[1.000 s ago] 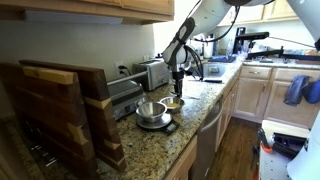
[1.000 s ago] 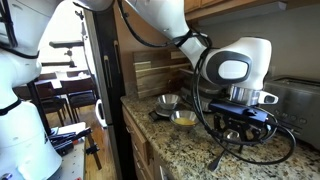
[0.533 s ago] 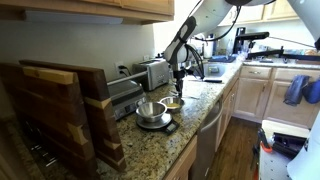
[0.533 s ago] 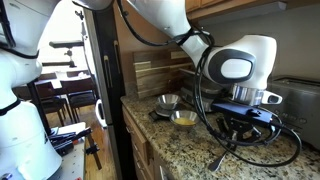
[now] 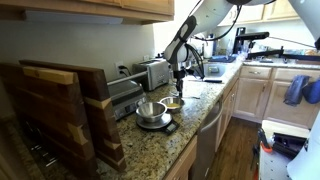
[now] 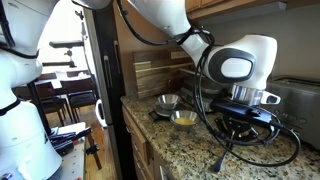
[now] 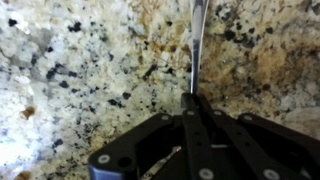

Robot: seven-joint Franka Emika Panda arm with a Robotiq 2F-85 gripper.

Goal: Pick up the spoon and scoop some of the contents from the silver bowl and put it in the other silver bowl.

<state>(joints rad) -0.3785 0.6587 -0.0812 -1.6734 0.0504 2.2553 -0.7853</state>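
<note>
My gripper point(image 7: 192, 102) has barely moved this past second, jaws narrow, pinching the one spoon point(image 7: 198, 40) down at the bench point(image 7: 80, 70), midway between its front and back edges; I judge the grasp set, scooping next. Farther along: two bowls, the yellow-filled bowl point(image 6: 184, 118), then the plain bowl point(image 6: 168, 101)

Speckled granite counter point(image 5: 150, 148) (pale wooden cabinets point(image 5: 256, 96) beyond).

A slim silver spoon point(image 7: 198, 38) juts straight out from the gripper point(image 7: 190, 98), which pinches its handle. A silver bowl point(image 5: 150, 109) stands just beside a second silver bowl point(image 5: 172, 103) holding yellowish contents.
</note>
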